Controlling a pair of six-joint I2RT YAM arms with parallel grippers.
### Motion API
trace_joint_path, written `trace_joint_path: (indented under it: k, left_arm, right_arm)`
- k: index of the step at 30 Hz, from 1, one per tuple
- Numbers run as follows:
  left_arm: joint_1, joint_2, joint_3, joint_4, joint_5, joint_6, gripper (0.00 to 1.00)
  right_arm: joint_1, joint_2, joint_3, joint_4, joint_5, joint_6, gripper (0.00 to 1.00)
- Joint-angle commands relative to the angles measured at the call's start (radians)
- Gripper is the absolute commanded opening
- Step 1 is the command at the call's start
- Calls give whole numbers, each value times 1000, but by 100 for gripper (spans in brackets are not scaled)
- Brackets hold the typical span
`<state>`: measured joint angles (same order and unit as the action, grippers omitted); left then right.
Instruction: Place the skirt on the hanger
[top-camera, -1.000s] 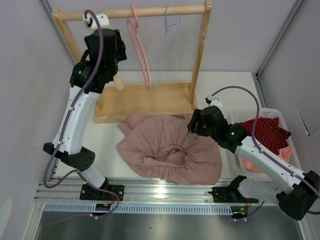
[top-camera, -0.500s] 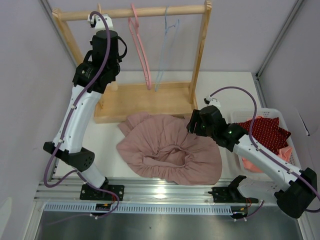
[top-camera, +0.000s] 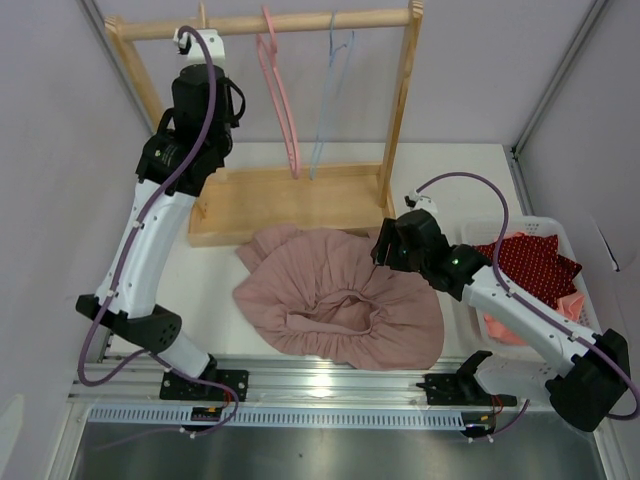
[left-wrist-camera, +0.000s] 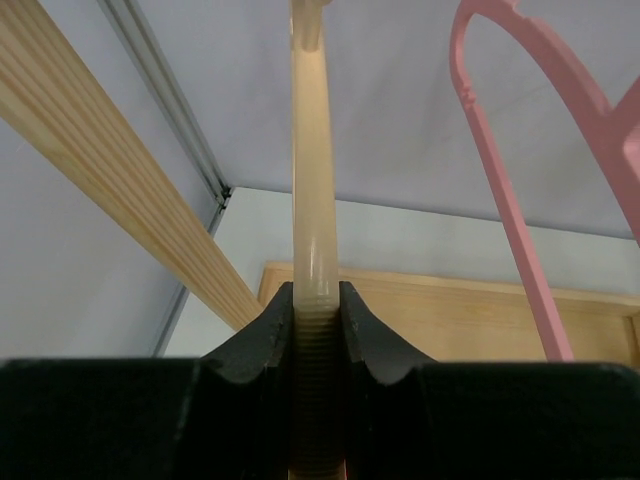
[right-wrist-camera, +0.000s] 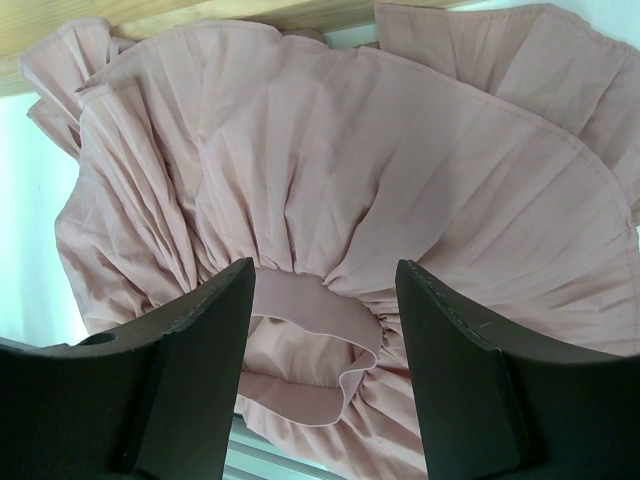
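I have the dusty-pink pleated skirt (top-camera: 330, 300) lying crumpled on the table (top-camera: 450, 170) nearest me, waistband gaping; my right gripper (right-wrist-camera: 320, 290) hangs over it, fingers apart and empty, ready to lift. Farther back, my left gripper (left-wrist-camera: 318, 295) pinches a pale hanger (left-wrist-camera: 308, 180) on the wooden rack (top-camera: 300, 22), presumably to unhook it

Left hand (left-wrist-camera: 316, 300) now around cream hanger (left-wrist-camera: 310, 180)

white arms (top-camera: 140, 235), black joints (top-camera: 188, 145), purple cables (top-camera: 465, 177)
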<state>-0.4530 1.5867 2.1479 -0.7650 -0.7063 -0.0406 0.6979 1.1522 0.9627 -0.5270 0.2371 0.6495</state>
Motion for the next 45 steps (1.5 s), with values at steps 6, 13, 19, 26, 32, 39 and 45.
trace_joint_path:
  k: [6, 13, 19, 26, 32, 39, 45]
  left_arm:
    - [8, -211, -171, 286, 114, 27, 0]
    - [30, -229, -198, 247, 192, -22, 0]
    - [53, -277, -261, 197, 287, -84, 0]
    - [57, -415, -467, 274, 392, -90, 0]
    - [60, -479, -545, 227, 412, -119, 0]
    - [60, -614, -690, 233, 424, -130, 0]
    - [59, -662, -776, 153, 514, -177, 0]
  right_arm:
    - [-5, -3, -12, 48, -9, -24, 64]
    - [-6, -16, -28, 48, -9, -24, 64]
    - [-12, -37, -41, 48, -10, -27, 64]
    - [-20, -45, -64, 58, -22, -28, 64]
    - [-24, -48, -67, 61, -27, -31, 64]
    - [-28, -45, -67, 58, -30, -39, 64]
    - [-28, -37, -65, 45, -32, -42, 64]
